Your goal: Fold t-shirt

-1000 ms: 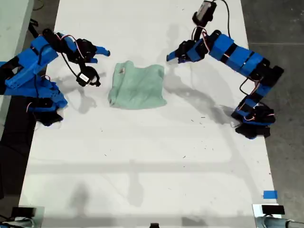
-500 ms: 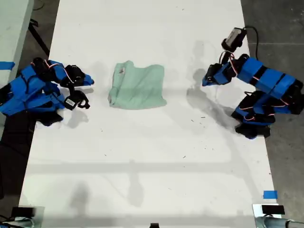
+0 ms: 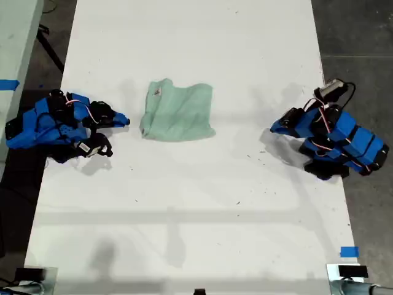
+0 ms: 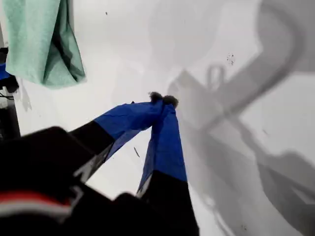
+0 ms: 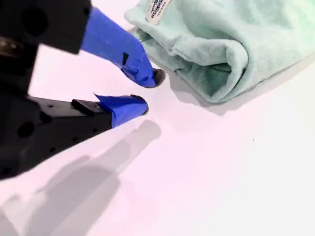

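T-shirt [image 3: 178, 113] folded — sleeves hidden, neck tag [image 5: 156, 10] unreadable.

My first gripper [image 4: 162, 100] sits at the exterior view's right [image 3: 277, 128], its arm folded low over its base, jaw tips closed together and holding nothing. My second gripper [image 5: 147, 92] sits at the exterior view's left [image 3: 123, 120], arm likewise folded low, jaws slightly parted and empty, resting clear of contact.
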Robot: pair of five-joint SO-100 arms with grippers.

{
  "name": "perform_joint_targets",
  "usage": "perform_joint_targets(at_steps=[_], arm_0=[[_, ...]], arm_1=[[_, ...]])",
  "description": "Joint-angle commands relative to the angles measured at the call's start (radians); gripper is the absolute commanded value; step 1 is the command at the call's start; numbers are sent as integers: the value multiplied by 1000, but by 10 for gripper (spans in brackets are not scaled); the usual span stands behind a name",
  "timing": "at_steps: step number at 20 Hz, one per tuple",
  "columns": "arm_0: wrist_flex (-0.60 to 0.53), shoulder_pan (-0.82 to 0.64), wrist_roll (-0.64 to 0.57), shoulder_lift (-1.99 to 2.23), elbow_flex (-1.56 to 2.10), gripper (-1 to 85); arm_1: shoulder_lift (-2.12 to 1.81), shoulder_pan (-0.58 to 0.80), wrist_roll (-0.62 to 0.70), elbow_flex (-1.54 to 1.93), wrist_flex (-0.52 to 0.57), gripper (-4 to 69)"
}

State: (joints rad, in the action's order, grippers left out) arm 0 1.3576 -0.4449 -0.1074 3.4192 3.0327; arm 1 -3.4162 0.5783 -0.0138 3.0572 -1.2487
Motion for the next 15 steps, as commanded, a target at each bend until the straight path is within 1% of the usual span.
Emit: perform_joint_targets(at_steps=[1, 2, 3, 4, 5, 15], arm_0=[[9, 9, 3, 3, -8, 77], [9, 8, 3, 3, -8, 77], [9, 8, 3, 3, -8, 77], [9, 6, 3, 3, -8, 77], [9, 6, 3, 3, -8, 77], [9, 6, 3, 3, -8, 77]], arm_1=[[-15, -11, 72, -2, 5, -1], [-15, -9, 308, -2, 3, -1], [-15, -14, 603, -2, 5, -1], [-18, -17, 629, -2, 11, -2], [-18, -18, 614, -2, 6, -3], [-18, -18, 615, -2, 6, -3]])
